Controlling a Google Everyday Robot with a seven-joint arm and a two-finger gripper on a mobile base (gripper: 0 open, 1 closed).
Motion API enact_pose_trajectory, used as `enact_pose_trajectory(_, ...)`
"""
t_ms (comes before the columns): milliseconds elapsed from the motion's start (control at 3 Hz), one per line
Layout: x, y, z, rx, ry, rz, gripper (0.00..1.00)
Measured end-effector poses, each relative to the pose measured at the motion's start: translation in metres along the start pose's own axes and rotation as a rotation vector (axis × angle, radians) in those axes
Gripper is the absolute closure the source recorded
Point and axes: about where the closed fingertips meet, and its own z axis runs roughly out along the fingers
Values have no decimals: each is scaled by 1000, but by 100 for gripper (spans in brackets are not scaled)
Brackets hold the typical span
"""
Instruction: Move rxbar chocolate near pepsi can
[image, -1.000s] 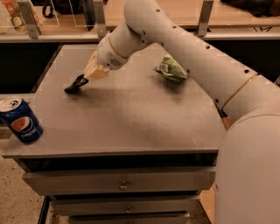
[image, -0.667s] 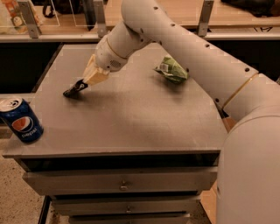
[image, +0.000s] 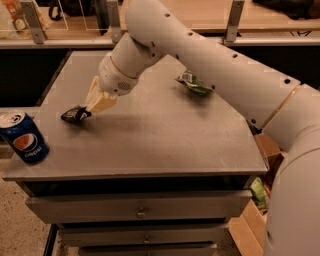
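The rxbar chocolate (image: 74, 114) is a small black wrapper, held at its right end by my gripper (image: 90, 111) just above the grey table top, left of the middle. The gripper's cream fingers (image: 99, 101) are shut on the bar. The pepsi can (image: 23, 137) stands upright at the table's front left corner, a short way down and left of the bar. My white arm reaches in from the right across the table.
A green and white snack bag (image: 194, 83) lies at the back right of the grey table (image: 160, 140). Drawers sit below the table's front edge. A cardboard box (image: 260, 200) stands on the floor to the right. A railing runs behind the table.
My gripper has carried the rxbar chocolate to the left and towards the front, closer to the pepsi can. The can and the snack bag have not moved.
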Motion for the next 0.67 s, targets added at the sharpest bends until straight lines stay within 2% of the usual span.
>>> enact_pose_trajectory(333, -14, 17, 20, -47, -23, -35, 100)
enact_pose_trajectory(667, -22, 25, 29, -75, -41, -57, 82)
